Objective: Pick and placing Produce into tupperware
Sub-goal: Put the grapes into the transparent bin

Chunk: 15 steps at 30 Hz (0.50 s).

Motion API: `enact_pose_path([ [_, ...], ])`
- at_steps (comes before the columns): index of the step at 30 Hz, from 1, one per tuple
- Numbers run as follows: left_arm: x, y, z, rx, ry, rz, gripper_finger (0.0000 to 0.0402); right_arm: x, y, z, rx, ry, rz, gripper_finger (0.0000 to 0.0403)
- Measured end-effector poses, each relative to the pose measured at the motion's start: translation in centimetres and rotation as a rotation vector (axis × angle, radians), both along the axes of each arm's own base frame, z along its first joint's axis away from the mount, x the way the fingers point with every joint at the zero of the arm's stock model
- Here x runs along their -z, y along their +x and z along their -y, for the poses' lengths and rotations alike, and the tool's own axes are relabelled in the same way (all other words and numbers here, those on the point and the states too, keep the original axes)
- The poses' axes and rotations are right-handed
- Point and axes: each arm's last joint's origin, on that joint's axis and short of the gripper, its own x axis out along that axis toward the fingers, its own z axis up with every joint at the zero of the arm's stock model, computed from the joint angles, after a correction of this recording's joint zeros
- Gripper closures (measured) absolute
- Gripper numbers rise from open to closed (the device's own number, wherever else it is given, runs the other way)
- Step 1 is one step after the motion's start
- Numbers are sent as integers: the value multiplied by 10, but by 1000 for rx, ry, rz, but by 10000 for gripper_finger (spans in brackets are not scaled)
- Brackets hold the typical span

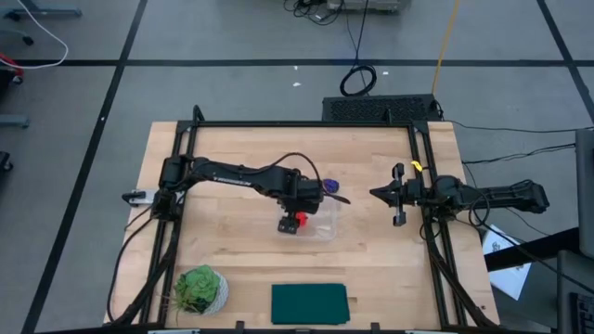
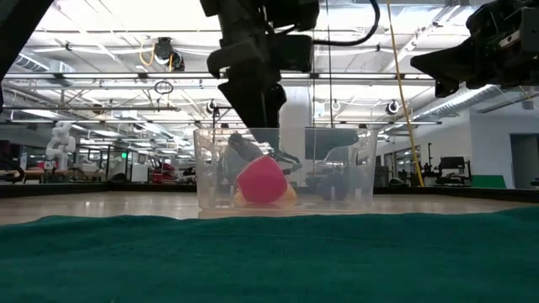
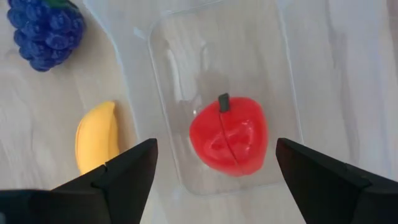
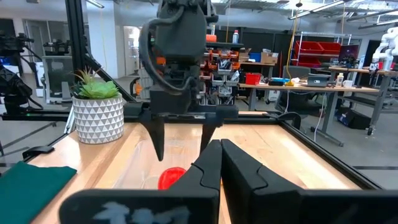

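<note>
My left gripper (image 3: 214,171) hangs wide open and empty over the red fruit (image 3: 229,135) in the tupperware (image 3: 161,62); the banana (image 3: 97,135), lower left, lies nearest, long axis vertical.

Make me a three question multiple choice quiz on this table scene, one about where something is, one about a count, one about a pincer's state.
1. Where is the red fruit?
A. On the green cloth
B. Inside the clear container
C. Beside the potted plant

2. How many produce pieces lie outside the container?
A. None
B. One
C. Two

3. What state is the left pincer in?
A. Open above the container
B. Shut on the banana
C. Shut on the grapes

Answers:
1. B, the left wrist view shows the fruit within the container's walls.
2. C, the banana and grape cluster rest on the wood beside it.
3. A, its fingers stand wide apart on either side of the fruit, gripping nothing.
</note>
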Motion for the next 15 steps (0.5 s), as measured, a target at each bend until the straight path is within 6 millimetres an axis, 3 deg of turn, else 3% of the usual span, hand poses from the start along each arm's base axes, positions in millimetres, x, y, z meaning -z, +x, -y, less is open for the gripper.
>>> enact_pose_path([
  [6,-4,0,4,12,1,0,85,0,0,0,0,0,0,403],
  [15,-3,-2,4,11,9,-21,220,0,0,0,0,0,0,403],
])
